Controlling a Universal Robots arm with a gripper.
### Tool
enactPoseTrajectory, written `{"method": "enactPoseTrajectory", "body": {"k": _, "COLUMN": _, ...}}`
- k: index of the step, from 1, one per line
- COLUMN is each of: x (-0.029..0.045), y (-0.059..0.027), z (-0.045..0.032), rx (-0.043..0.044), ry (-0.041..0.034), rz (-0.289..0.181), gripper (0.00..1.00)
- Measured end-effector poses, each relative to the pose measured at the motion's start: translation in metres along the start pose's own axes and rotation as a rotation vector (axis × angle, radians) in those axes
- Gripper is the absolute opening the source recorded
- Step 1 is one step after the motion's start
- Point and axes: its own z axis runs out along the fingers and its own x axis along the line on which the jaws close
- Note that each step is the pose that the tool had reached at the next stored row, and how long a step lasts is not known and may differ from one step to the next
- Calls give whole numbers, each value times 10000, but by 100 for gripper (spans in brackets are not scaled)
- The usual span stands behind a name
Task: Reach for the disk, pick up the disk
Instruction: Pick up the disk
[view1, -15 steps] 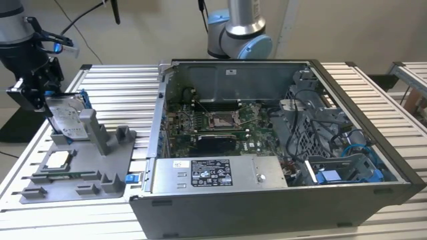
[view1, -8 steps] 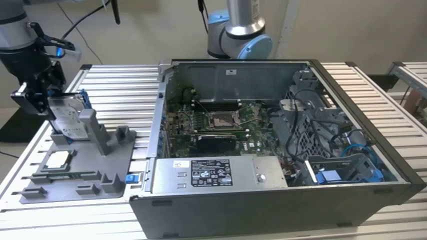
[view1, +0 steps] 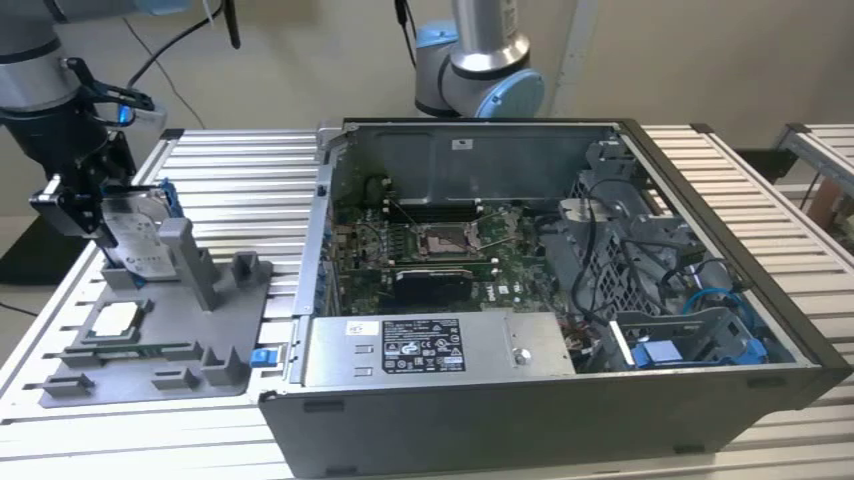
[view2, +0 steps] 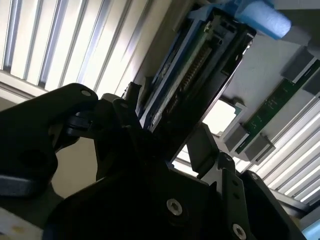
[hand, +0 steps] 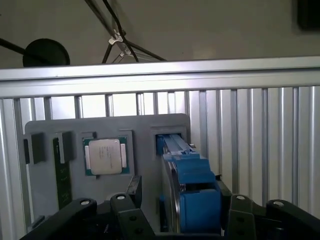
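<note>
The disk (view1: 138, 235) stands on edge in a slot at the back left of the grey holder tray (view1: 214, 330). It is silver with a white label and sits in a blue frame. My gripper (view1: 118, 205) is lowered over it from the exterior view's left, open, with one finger on each side. In the first wrist view the disk (hand: 195, 185) runs from its slot up between the black fingers (hand: 134, 187), and a narrow gap shows on one side of my gripper (hand: 181, 192). In the second wrist view the disk's edge (view2: 190, 75) rises between the fingers of my gripper (view2: 167, 120).
The tray also holds a small square chip (view1: 114, 320) (hand: 105, 156) and a green memory stick (view1: 134, 352) (hand: 62, 175). An open computer case (view1: 561, 300) lies to the tray's right on the slatted aluminium table (view1: 240, 160). A second arm's base (view1: 481, 70) stands behind it.
</note>
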Motion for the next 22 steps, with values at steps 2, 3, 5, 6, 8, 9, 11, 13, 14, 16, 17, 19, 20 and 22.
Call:
{"method": "enactPoseTrajectory", "body": {"k": 2, "x": 0, "y": 0, "z": 13, "rx": -2, "ry": -6, "rz": 1, "gripper": 100}}
{"method": "enactPoseTrajectory", "body": {"k": 3, "x": 0, "y": 0, "z": 12, "rx": -4, "ry": -16, "rz": 1, "gripper": 100}}
{"method": "enactPoseTrajectory", "body": {"k": 5, "x": 0, "y": 0, "z": 13, "rx": -3, "ry": -30, "rz": 1, "gripper": 100}}
{"method": "enactPoseTrajectory", "body": {"k": 6, "x": 0, "y": 0, "z": 15, "rx": -2, "ry": -38, "rz": 0, "gripper": 100}}
{"method": "enactPoseTrajectory", "body": {"k": 8, "x": 0, "y": 0, "z": 15, "rx": -2, "ry": -48, "rz": 0, "gripper": 0}}
{"method": "enactPoseTrajectory", "body": {"k": 9, "x": 0, "y": 0, "z": 17, "rx": -3, "ry": -54, "rz": 0, "gripper": 0}}
{"method": "enactPoseTrajectory", "body": {"k": 11, "x": 0, "y": 0, "z": 21, "rx": -4, "ry": -61, "rz": 0, "gripper": 0}}
{"method": "enactPoseTrajectory", "body": {"k": 13, "x": 0, "y": 0, "z": 23, "rx": -7, "ry": -76, "rz": 0, "gripper": 0}}
{"method": "enactPoseTrajectory", "body": {"k": 14, "x": 0, "y": -1, "z": 25, "rx": -5, "ry": -92, "rz": -1, "gripper": 0}}
{"method": "enactPoseTrajectory", "body": {"k": 16, "x": 0, "y": -1, "z": 27, "rx": -6, "ry": -132, "rz": -1, "gripper": 0}}
{"method": "enactPoseTrajectory", "body": {"k": 17, "x": 0, "y": -1, "z": 27, "rx": -7, "ry": -143, "rz": -1, "gripper": 0}}
{"method": "enactPoseTrajectory", "body": {"k": 19, "x": 0, "y": 0, "z": 26, "rx": -7, "ry": -145, "rz": 0, "gripper": 0}}
{"method": "enactPoseTrajectory", "body": {"k": 20, "x": 0, "y": 0, "z": 26, "rx": -7, "ry": -145, "rz": 0, "gripper": 0}}
{"method": "enactPoseTrajectory", "body": {"k": 22, "x": 0, "y": 0, "z": 26, "rx": -7, "ry": -146, "rz": -1, "gripper": 0}}
